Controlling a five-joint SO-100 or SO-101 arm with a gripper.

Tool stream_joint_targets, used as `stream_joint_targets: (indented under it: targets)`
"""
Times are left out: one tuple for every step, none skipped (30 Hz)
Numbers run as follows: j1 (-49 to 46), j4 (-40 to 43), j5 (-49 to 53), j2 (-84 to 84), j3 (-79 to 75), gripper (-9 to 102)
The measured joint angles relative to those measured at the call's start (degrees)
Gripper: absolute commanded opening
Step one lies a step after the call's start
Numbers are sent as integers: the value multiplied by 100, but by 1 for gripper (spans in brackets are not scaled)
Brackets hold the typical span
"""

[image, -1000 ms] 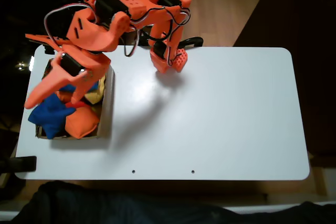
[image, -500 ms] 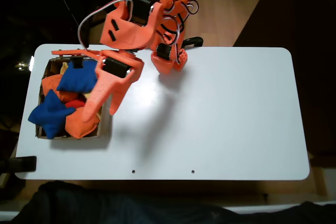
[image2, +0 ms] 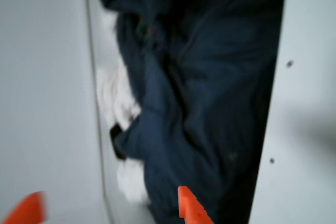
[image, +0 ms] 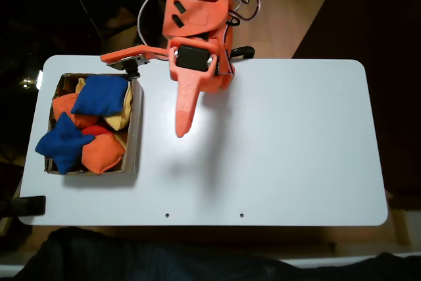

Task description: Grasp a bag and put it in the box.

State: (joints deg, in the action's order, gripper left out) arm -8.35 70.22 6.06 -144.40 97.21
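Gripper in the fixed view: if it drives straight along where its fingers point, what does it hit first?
Probably the bare white table. The gripper points toward the table's near edge, and nothing lies ahead of it. Its height is unclear; the cardboard box sits off to the left.

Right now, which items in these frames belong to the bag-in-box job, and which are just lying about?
Job items:
- flat royal-blue beanbag, lying at the box's lower-left corner
- cardboard box
- end effector, open, over the table beside the box

Lying about:
- plumper blue beanbag, in the box
- orange beanbags
- yellow beanbag
- dark cloth, in the wrist view
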Motion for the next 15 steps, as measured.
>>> stream_joint_targets:
  targets:
    - [123, 0, 0, -88, 79, 41]
    - [220, 0, 0, -158, 141, 36]
    - [352, 9, 9, -220, 211, 36]
    - [448, 9, 35, -290, 281, 35]
    - [510, 9, 53, -352, 360, 34]
    - [563, 9, 53, -404, 439, 32]
    - [615, 9, 53, -439, 510, 28]
    - [694, 9, 53, -483, 580, 23]
    - [756, 9, 70, -519, 650, 17]
    - [826, 9, 114, -562, 738, 17]
    - [879, 9, 167, -624, 826, 16]
    - [932, 9, 185, -677, 932, 15]
    - [976, 9, 211, -729, 1037, 12]
    - [1028, 9, 229, -800, 1143, 8]
    - [1081, 0, 246, -861, 1248, 6]
